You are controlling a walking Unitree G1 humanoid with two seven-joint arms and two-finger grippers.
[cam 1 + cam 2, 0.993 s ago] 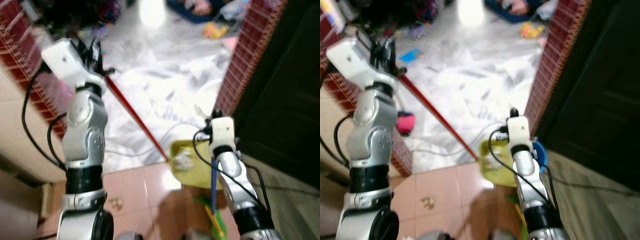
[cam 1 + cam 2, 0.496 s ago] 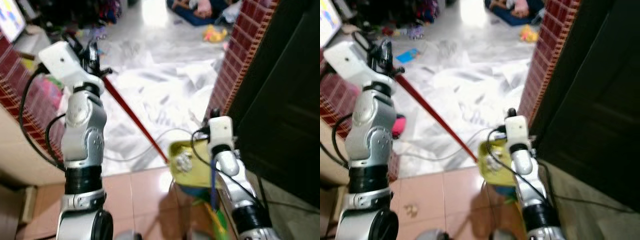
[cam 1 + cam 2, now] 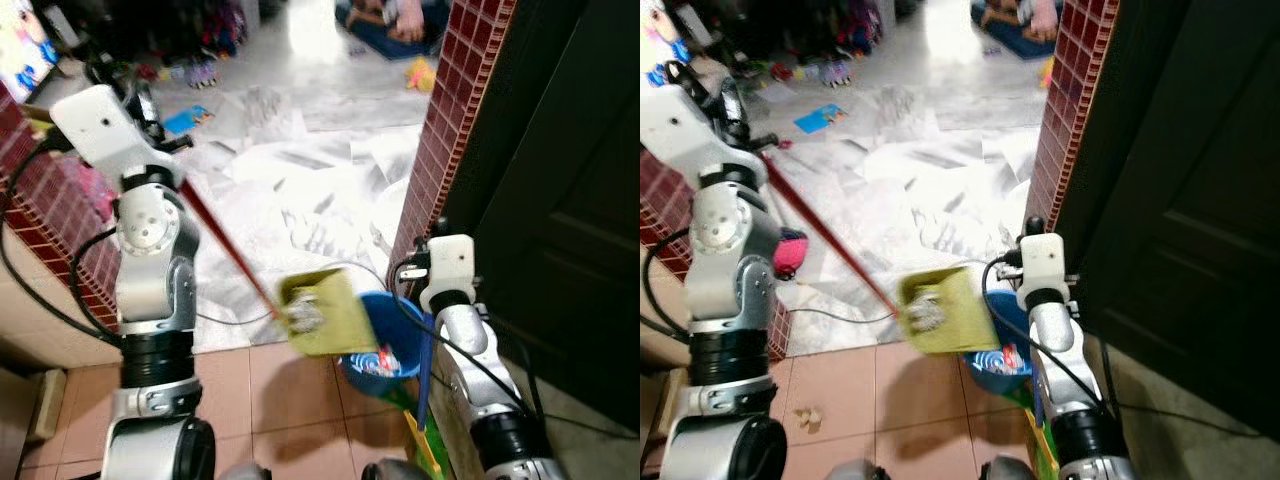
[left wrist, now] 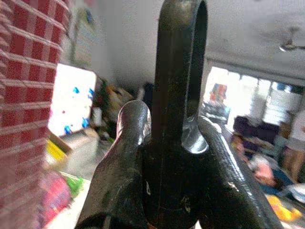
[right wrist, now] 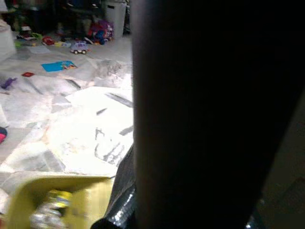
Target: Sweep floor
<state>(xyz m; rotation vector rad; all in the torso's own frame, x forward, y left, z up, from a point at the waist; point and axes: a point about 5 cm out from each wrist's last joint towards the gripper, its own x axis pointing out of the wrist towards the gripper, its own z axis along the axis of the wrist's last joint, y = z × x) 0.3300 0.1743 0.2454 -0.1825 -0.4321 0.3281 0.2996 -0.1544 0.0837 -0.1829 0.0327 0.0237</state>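
In the left eye view, I'm holding the red-handled dustpan (image 3: 322,312) with the left gripper (image 3: 150,105) clenched on its handle top, the handle slanting down-right toward the blue bin (image 3: 385,345). In the left wrist view the fingers (image 4: 125,157) are pinching a dark hanging loop. In the right wrist view I cannot tell the right gripper's (image 5: 190,119) state; the yellow pan is lying just beside it.

No readable text, labels, brands or numbers anywhere; all surfaces too blurred.

Left gripper (image 3: 140,100) raised, clamped shut.
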